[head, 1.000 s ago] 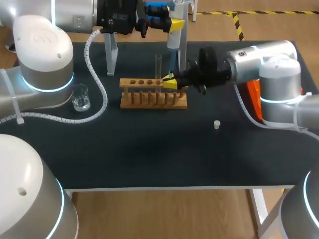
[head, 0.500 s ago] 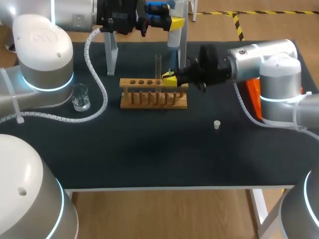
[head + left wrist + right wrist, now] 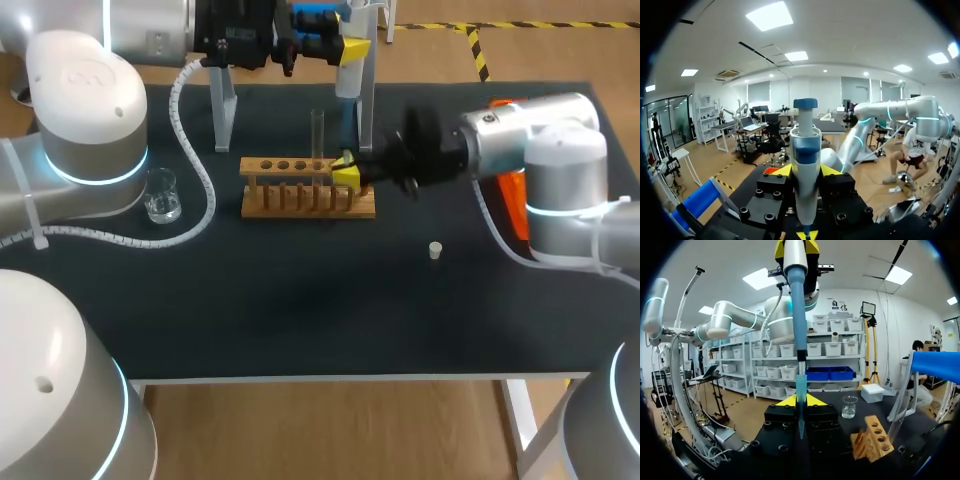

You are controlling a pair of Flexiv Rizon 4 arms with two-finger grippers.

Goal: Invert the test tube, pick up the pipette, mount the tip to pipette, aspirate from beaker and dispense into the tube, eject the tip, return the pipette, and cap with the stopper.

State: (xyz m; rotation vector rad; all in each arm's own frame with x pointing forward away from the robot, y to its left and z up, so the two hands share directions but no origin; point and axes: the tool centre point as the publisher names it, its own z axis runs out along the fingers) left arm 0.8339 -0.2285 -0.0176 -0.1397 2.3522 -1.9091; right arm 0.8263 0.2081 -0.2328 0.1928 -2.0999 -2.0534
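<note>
**Q:** Where was the pipette [image 3: 346,85] when the shutter fell?

**A:** It was upright above the middle of the tabletop [image 3: 300,310], toward the far edge. The left fingers [image 3: 352,47] were clamped on its body, and its nozzle pointed down over the right end of the wooden rack [image 3: 300,200].

**Q:** And the right fingers [image 3: 347,176]?

**A:** They were level with the rack's right end, directly under the pipette, and pinched on a slim blue tip [image 3: 801,420]. The right wrist view showed that tip in line with the pipette's shaft, its top at the nozzle. Whether it was fully seated could not be told.

**Q:** The glassware?

**A:** The test tube [image 3: 318,135] stood upright in the rack, just beside the right fingers. The clear beaker [image 3: 160,195] sat near the left edge, well apart from the rack. The white stopper [image 3: 435,250] lay alone toward the right edge, nearer the front edge than the rack.
</note>
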